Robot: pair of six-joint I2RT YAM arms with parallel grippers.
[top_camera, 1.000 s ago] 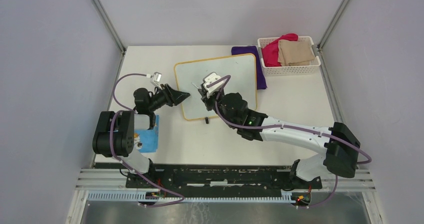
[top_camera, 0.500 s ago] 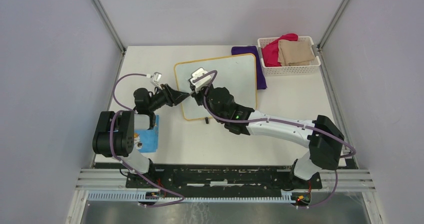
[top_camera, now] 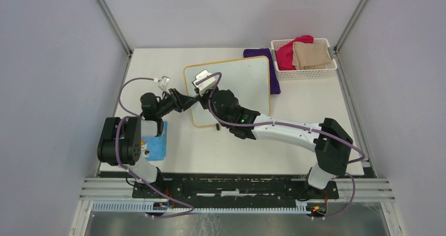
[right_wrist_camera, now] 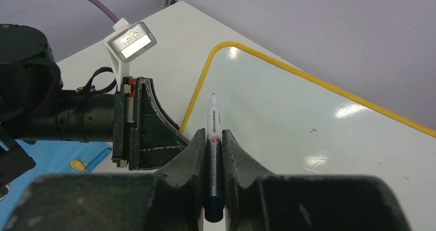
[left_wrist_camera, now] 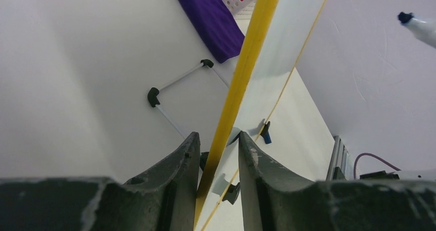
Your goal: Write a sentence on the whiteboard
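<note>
The glossy white, yellow-rimmed whiteboard [top_camera: 247, 78], partly hidden by the right arm [top_camera: 273, 131], is straddled by the part-open left gripper [left_wrist_camera: 217, 138]; a marker [right_wrist_camera: 213, 112] is clamped by the right gripper [right_wrist_camera: 213, 134].

White table [top_camera: 310, 96], plain grey walls [top_camera: 226, 10] around.

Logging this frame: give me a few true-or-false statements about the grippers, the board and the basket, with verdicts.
1. The right gripper is closed on a marker. True.
2. The left gripper has a finger on either side of the whiteboard at its framed edge. True.
3. The whiteboard has blue words written across it. False: no writing shows on its surface.
4. The basket is empty. False: it holds a pink cloth and a tan cloth.
</note>
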